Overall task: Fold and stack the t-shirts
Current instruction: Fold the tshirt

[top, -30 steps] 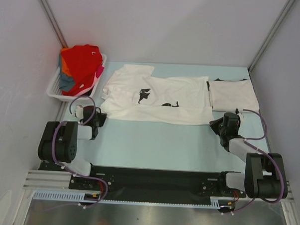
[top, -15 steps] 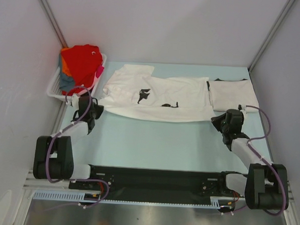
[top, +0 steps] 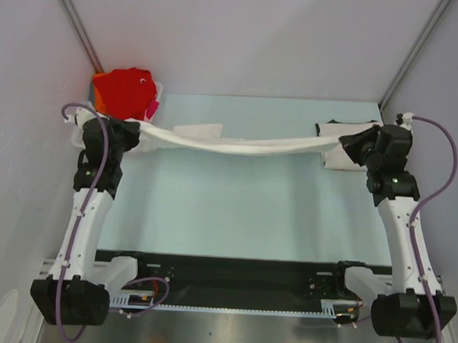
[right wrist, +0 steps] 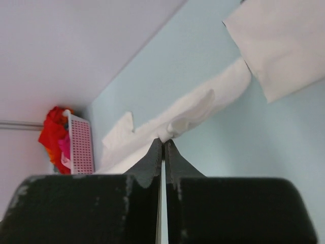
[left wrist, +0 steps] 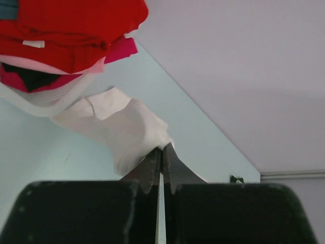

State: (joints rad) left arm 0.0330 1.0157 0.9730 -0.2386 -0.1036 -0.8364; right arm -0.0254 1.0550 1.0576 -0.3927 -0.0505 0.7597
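Note:
A white t-shirt [top: 245, 146] hangs stretched in a band above the table, held at both ends. My left gripper [top: 139, 133] is shut on its left end, and the cloth [left wrist: 127, 132] bunches at the closed tips [left wrist: 162, 147]. My right gripper [top: 353, 143] is shut on the right end, with the cloth [right wrist: 203, 107] pinched at its tips [right wrist: 162, 141]. A folded off-white t-shirt [right wrist: 284, 46] lies flat at the back right, just beyond the right gripper. Red [top: 122, 91] and pink [left wrist: 122, 51] t-shirts are heaped at the back left.
The white slatted basket [right wrist: 81, 147] holding the coloured heap stands in the back left corner, close behind my left arm. Grey walls close the table on three sides. The pale blue table top [top: 235, 210] lies below the hanging shirt.
Both arms rose almost straight up from the shirt's near edge. The left gripper closed on the cloth. The shirt went from lying flat to hanging stretched between the grippers.

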